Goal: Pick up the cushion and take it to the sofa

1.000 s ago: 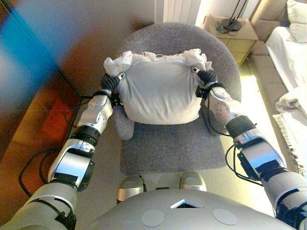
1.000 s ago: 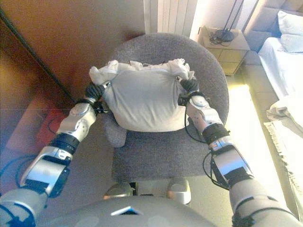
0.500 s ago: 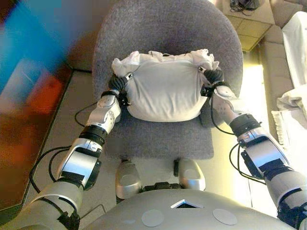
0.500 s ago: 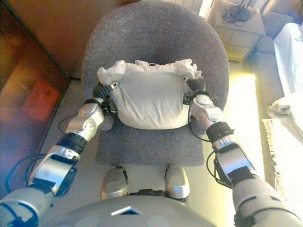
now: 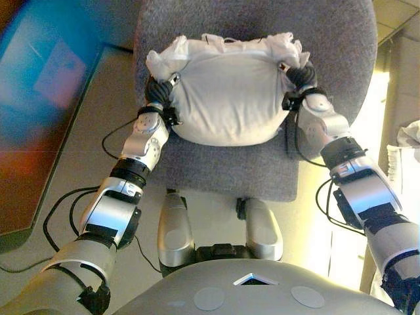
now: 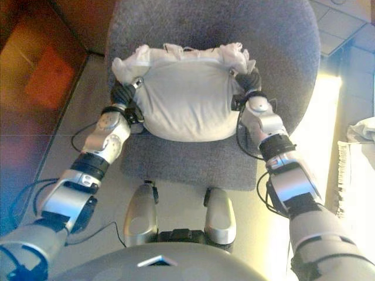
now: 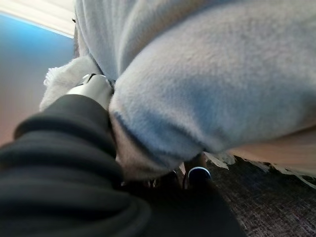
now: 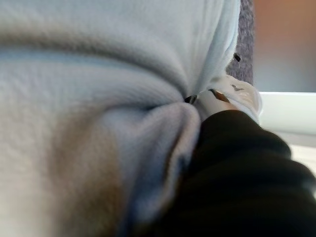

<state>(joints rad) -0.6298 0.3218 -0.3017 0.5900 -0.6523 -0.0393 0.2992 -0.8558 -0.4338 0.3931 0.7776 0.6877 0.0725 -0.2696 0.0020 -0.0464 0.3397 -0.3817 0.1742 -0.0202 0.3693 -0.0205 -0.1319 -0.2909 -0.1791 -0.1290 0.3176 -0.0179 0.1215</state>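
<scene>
A plump white cushion (image 5: 226, 98) with ruffled upper corners hangs between my two hands above the seat of a grey upholstered chair (image 5: 341, 39). My left hand (image 5: 156, 92) grips its left side and my right hand (image 5: 300, 77) grips its right side, the dark ribbed covers pressed into the fabric. The left wrist view shows the cushion (image 7: 207, 89) bulging over the hand, with the thumb (image 7: 94, 89) pinching the cloth. The right wrist view shows the fabric (image 8: 89, 74) puckered where the thumb (image 8: 232, 94) bites in. The fingers under the cushion are hidden.
The chair's tall curved back rises behind the cushion. A dark glossy panel (image 5: 39, 85) stands to the left above tiled floor (image 5: 98, 131). A white fringed cloth (image 5: 408, 141) shows at the right edge, beside a bright sunlit strip of floor.
The whole picture has shifted, so the camera now looks more steeply down at the chair's seat. Both hands keep their hold on the cushion's sides.
</scene>
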